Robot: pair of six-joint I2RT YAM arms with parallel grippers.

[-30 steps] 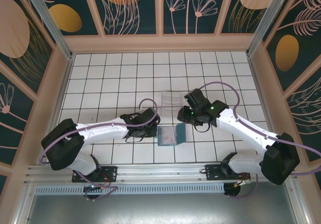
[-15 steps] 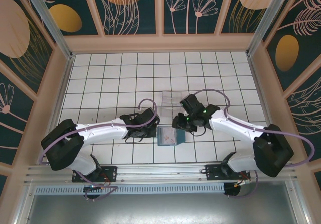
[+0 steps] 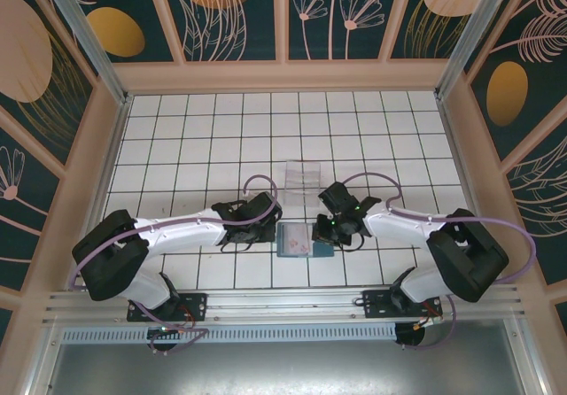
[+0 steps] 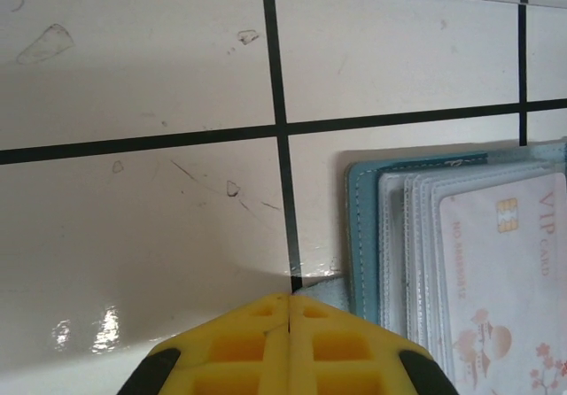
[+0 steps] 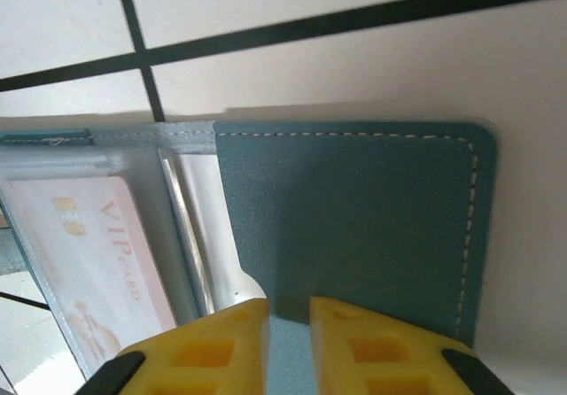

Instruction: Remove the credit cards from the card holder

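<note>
Top external shows the card holder (image 3: 304, 240) lying open on the tabletop (image 3: 213, 138) between my arms, a pale credit card (image 4: 509, 271) in its sleeve. The left end effector (image 4: 290, 311), pressed together, sits at the holder's left edge, I judge to pin it. The right end effector (image 5: 288, 324) is a sliver apart over the teal flap, and I cannot tell whether it grips; bare tiles lie all round, with a clear tray (image 3: 303, 174) beyond.

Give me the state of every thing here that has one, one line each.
card holder, open, lying on the tiles.
pale card, not yet out, tucked in a clear sleeve of the holder.
left pincer, shut, tips at the holder's corner.
right pincer, narrow gap, tips at the edge of the holder's cover; grip unclear.
clear tray, resting on the tiles, apart from the holder.
</note>
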